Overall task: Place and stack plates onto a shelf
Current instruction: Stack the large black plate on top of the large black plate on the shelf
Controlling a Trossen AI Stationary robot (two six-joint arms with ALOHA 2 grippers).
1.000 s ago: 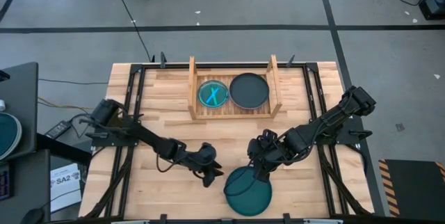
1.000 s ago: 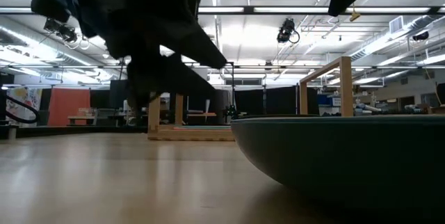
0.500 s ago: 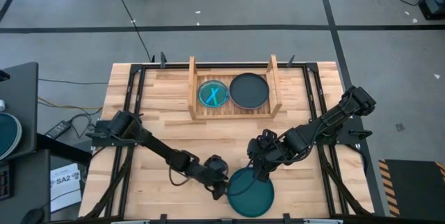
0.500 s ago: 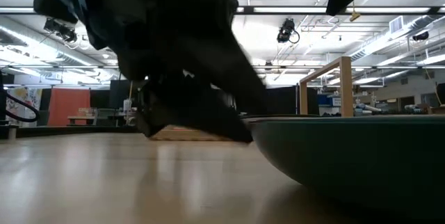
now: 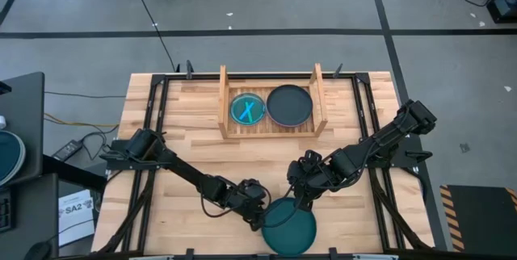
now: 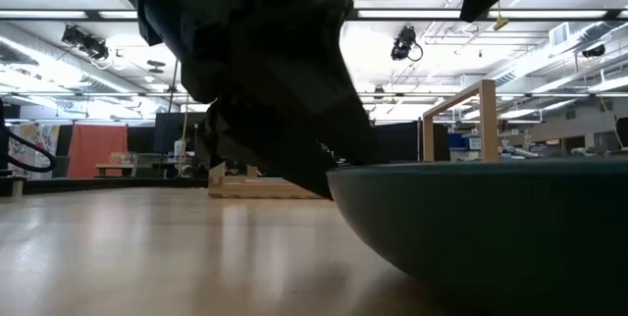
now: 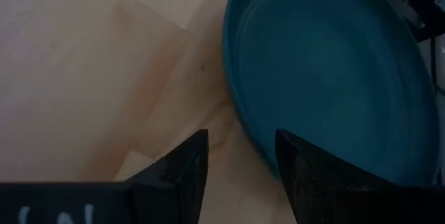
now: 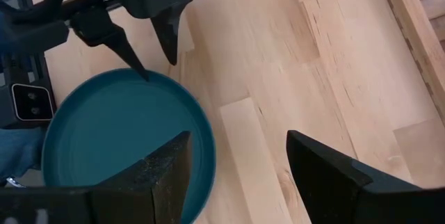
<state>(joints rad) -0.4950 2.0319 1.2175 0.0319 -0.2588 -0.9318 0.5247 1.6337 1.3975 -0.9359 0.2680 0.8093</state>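
Teal plate point(image 5: 289, 226), left gripper point(image 5: 260, 215) open astride rim (no lettering legible)

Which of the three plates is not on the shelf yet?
The dark teal plate, lying on the tabletop at the near edge between both grippers; the cyan plate and the dark plate already sit on the shelf.

Left end effector point(image 5: 260, 214) now seemingly at teal plate point(image 5: 289, 226).
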